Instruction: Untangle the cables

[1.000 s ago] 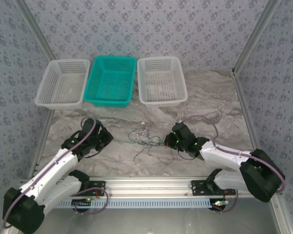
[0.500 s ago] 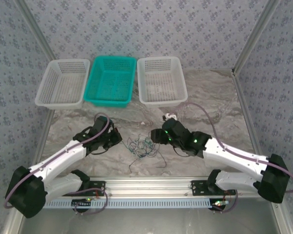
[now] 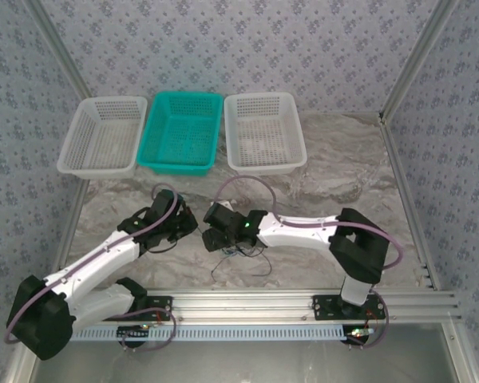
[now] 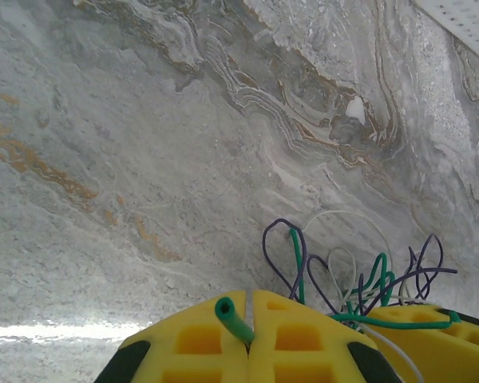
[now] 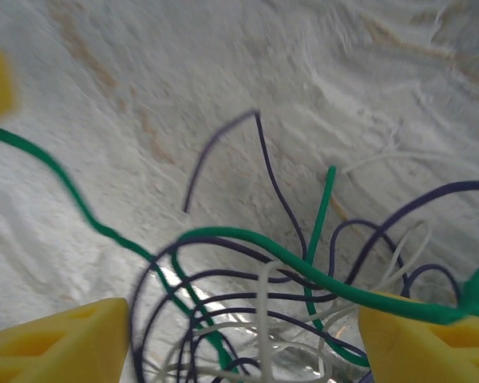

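Cables (image 3: 239,250) lie in a loose knot on the marble table (image 3: 343,167), near its front edge and about midway between the two arm bases. Green, dark purple and pale strands loop over and through one another, with a few loose ends trailing toward the front rail.

The left gripper (image 3: 190,227) sits low just left of the knot. Seen from its own wrist, its yellow fingers (image 4: 188,343) are pressed flat together, and the end of a green cable (image 4: 232,317) is pinched in the seam between them, its tip poking out above the pads. That green strand runs off to the right into the tangle (image 4: 359,279).

The right arm stretches across the table, and the right gripper (image 3: 215,239) is down at the left edge of the knot, close beside the left one. From its wrist its yellow fingers (image 5: 64,343) stand wide apart, released, with the tangled loops (image 5: 247,303) lying loosely in the gap between them; I cannot tell whether either pad touches a strand.

Three baskets stand in a row at the far side of the table, well apart from the knot: a white basket (image 3: 102,137), a teal basket (image 3: 181,132) and another white basket (image 3: 263,132).
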